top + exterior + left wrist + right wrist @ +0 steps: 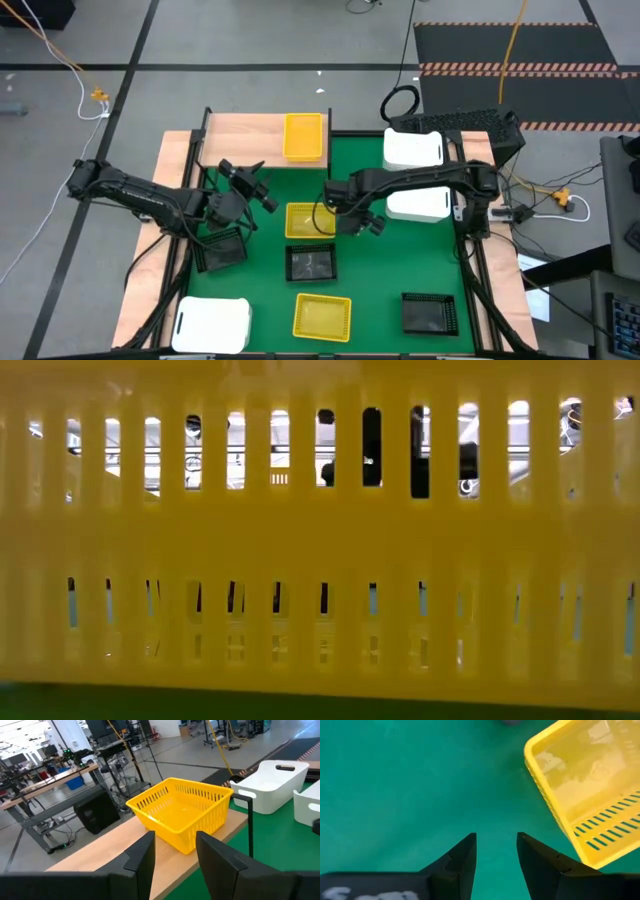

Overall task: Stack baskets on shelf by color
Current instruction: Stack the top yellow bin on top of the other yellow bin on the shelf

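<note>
The left gripper (pixel 262 196), jaws apart and empty, hovers at nine o'clock, facing the shelf (pixel 240 135), where one yellow basket (pixel 304 136) sits at twelve. The right gripper (pixel 367 224), jaws apart, hangs beside the centre yellow basket (pixel 309 219), likely its next pick.

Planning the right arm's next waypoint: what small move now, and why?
Probably shift the right gripper sideways over the rim of the middle yellow basket and lower. Its fingers are open above bare green mat, the basket just beside them, while one yellow basket already sits on the shelf.
</note>
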`<act>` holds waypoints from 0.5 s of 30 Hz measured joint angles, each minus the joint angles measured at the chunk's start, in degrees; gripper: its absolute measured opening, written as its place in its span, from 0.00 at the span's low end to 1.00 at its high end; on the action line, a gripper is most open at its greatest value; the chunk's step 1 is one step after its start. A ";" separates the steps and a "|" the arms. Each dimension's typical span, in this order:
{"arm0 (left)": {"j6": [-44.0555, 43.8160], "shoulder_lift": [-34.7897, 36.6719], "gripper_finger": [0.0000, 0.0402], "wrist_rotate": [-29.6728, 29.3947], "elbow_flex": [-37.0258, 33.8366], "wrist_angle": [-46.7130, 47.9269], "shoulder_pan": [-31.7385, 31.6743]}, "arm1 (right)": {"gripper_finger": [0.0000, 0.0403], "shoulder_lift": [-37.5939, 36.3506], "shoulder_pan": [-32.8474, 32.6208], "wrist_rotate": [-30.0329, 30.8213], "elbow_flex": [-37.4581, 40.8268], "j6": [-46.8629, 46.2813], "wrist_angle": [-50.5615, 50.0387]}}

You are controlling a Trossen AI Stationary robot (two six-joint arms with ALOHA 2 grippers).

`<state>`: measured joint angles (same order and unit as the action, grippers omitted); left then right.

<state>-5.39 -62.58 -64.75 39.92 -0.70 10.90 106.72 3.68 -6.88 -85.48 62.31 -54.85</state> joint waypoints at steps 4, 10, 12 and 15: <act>0.11 0.01 0.36 -0.02 0.00 -0.95 0.00 | 0.33 -2.79 -1.10 1.55 2.65 3.59 4.02; 0.30 0.00 0.36 -0.02 0.00 -1.04 0.00 | 0.33 -4.07 -1.91 0.89 6.48 10.16 11.80; 0.27 0.01 0.36 0.04 0.00 -0.87 0.00 | 0.33 -3.73 -1.87 0.99 8.01 11.78 14.79; 0.26 0.01 0.36 0.18 0.00 -0.70 0.00 | 0.33 -3.48 -1.85 3.91 10.25 12.59 20.09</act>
<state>-5.13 -62.58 -64.57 39.92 -1.40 10.90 103.24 1.83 -2.97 -75.23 74.89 -34.76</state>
